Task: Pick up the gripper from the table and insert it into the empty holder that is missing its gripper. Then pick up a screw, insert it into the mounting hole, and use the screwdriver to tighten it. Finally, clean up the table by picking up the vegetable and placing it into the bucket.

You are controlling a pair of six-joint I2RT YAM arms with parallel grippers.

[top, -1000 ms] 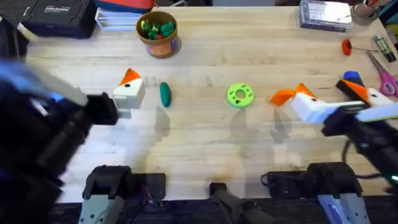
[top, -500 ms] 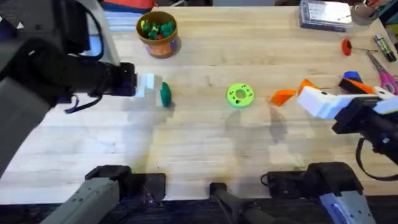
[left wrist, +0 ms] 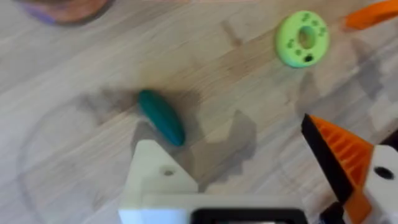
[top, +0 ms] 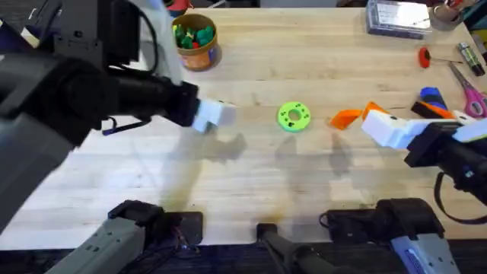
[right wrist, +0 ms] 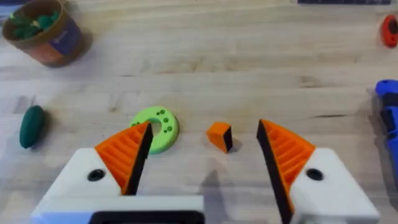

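My left gripper [top: 207, 114] hangs over the table [top: 251, 183], open. One side is a bare white holder [left wrist: 155, 177] with no fingertip; the other carries an orange ribbed finger [left wrist: 339, 155]. The dark green vegetable [left wrist: 161, 117] lies on the wood just ahead of the bare holder, and the arm covers it from above. A loose orange piece, the gripper [right wrist: 219, 135] [top: 346, 118], lies between and ahead of the open fingers of my right gripper [right wrist: 204, 127] [top: 365, 118]. The blue screwdriver [top: 430, 95] [right wrist: 388, 112] lies at the far right. The bucket [top: 195, 38] [right wrist: 43, 34] holds toy food.
A bright green ring [top: 294, 116] [left wrist: 303, 38] [right wrist: 158, 127] lies mid-table between the two grippers. Scissors [top: 473, 97], a small red tool [top: 424, 55] and a box [top: 397, 17] sit along the right and back edges. Dark cases line the back left.
My left arm has swung up from the lower left and rightward, and its gripper now covers the vegetable in the overhead view. The right gripper has drifted slightly right.
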